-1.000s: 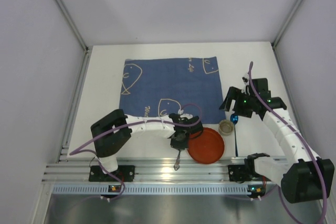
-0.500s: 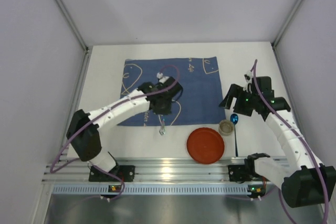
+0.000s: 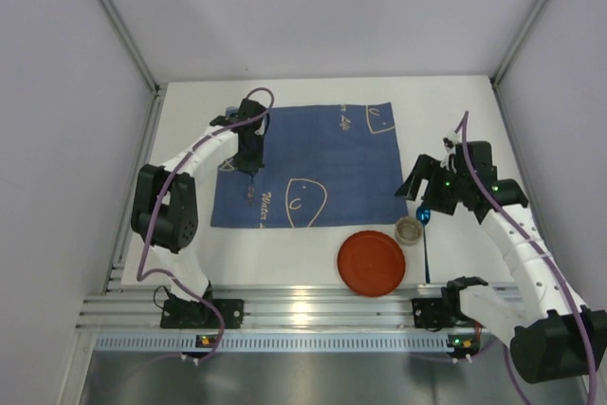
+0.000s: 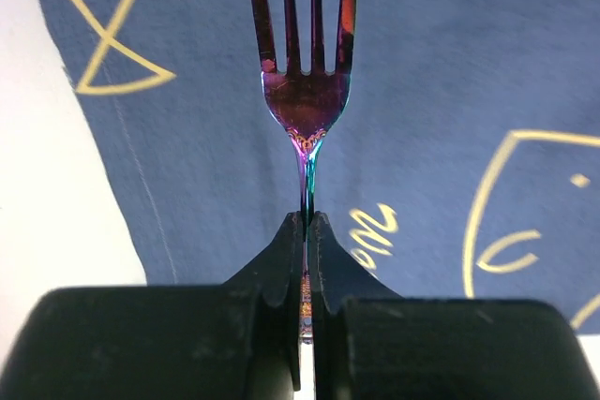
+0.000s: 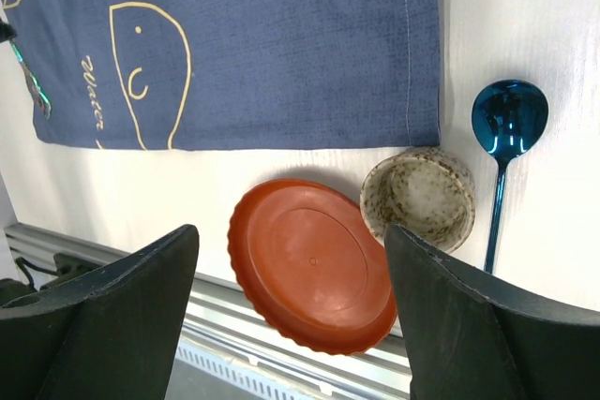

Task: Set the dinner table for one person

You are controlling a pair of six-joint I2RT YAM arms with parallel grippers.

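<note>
Left gripper [image 4: 307, 224]: clamped on fork [image 4: 305, 100] handle, over blue cloth [image 4: 450, 63].
Right gripper [image 5: 291, 231]: spread wide, empty.
Surface: white dinner table [image 3: 275, 253]; pale walls [image 3: 332, 7].

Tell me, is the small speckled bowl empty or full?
Empty: the right wrist view looks into the speckled bowl and shows only its bare inside.
</note>
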